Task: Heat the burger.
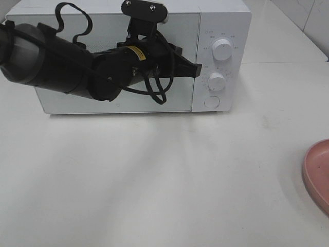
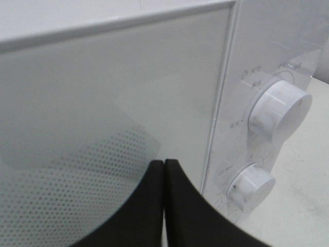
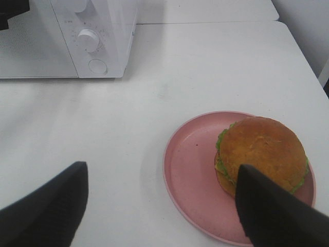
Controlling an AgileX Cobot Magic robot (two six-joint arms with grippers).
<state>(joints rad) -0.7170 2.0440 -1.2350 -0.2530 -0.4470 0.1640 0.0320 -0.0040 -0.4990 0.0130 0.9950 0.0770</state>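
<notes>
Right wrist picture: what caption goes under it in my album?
Open right gripper above the burger on its pink plate, microwave behind.

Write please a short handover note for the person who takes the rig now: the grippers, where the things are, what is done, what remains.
Left gripper: shut, empty, at the closed microwave door's right edge, near the knobs.
Right gripper: open, empty, above the pink plate.
The burger sits on the plate, on the table right of the microwave.
Done: nothing visible yet; door closed.
Left: open the door, put the burger in, close, start heating.
</notes>
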